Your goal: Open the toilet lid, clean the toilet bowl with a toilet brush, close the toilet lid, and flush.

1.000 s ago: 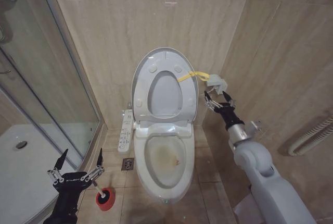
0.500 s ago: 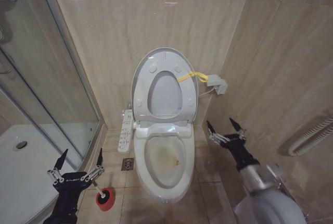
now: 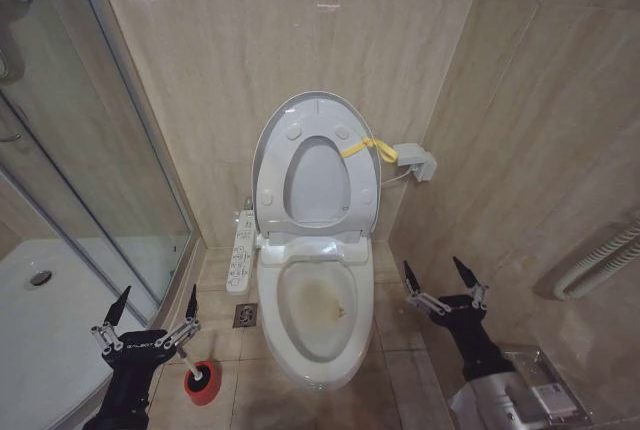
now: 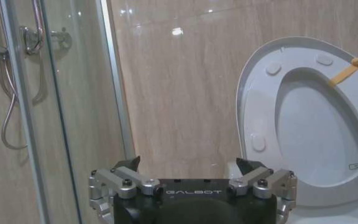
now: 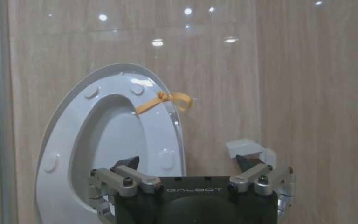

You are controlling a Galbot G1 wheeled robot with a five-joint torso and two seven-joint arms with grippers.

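Nearest on the left, the left gripper (image 3: 146,322) hangs low with its jaws spread wide and empty, just above the toilet brush (image 3: 200,378), whose red holder sits on the floor tiles between the shower tray (image 3: 30,350) and the toilet. On the right, also near, the right gripper (image 3: 440,295) stands beside the bowl, fingers parted and holding nothing.

Between the two arms lies the toilet bowl (image 3: 318,315), its yellowish-brown stain exposed. Farther back, the toilet lid (image 3: 318,165) stands upright against the wall with the seat raised along it, and a yellow strap (image 3: 365,147) hangs off its right edge. A white button panel (image 3: 240,253) sits to the left of the bowl's back.

The thin handle looks easy to miss: if the wide jaws close off-centre, the brush could tip out of its small holder or skid across the tile.

"GALBOT" reads on both gripper bodies in the wrist views; the marks on the button panel are too small to read.
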